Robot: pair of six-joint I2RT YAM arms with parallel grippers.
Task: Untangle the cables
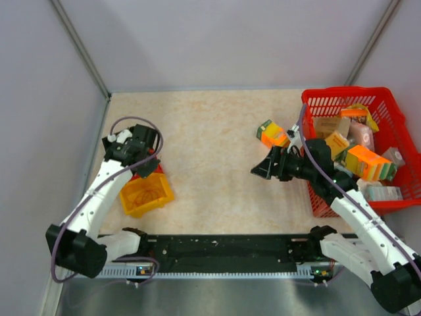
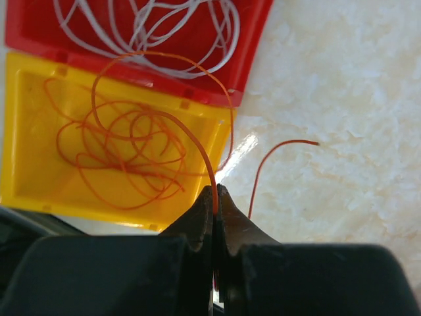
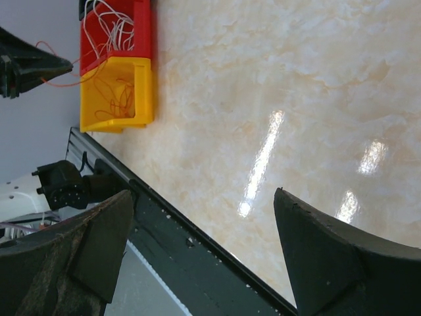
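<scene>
On the left side of a pale marbled table (image 1: 210,145), two small open plastic trays sit touching each other: a yellow rectangular tray (image 2: 14,151) and a red rectangular tray (image 2: 253,39) on its far side. The yellow tray holds a loose tangle of thin orange cables (image 2: 125,155). The red tray holds a loose tangle of thin white cables (image 2: 151,26).

The left gripper (image 2: 214,197) is above the table just beside the yellow tray's edge. Its two black fingers are pressed together, pinching a single thin orange cable (image 2: 209,172). From the pinch this cable rises and curves back over the tray wall, down into the orange tangle. One large orange loop arches over the border between the two trays. A short free orange end (image 2: 283,146) curves out over the bare table on the other side of the fingers.

The right gripper (image 3: 202,196) is well apart from the trays, over bare table towards the right. Its fingers are spread wide and hold nothing. Behind it, on the table's right edge, is a red plastic mesh basket (image 1: 347,93) filled with assorted packaged items.
</scene>
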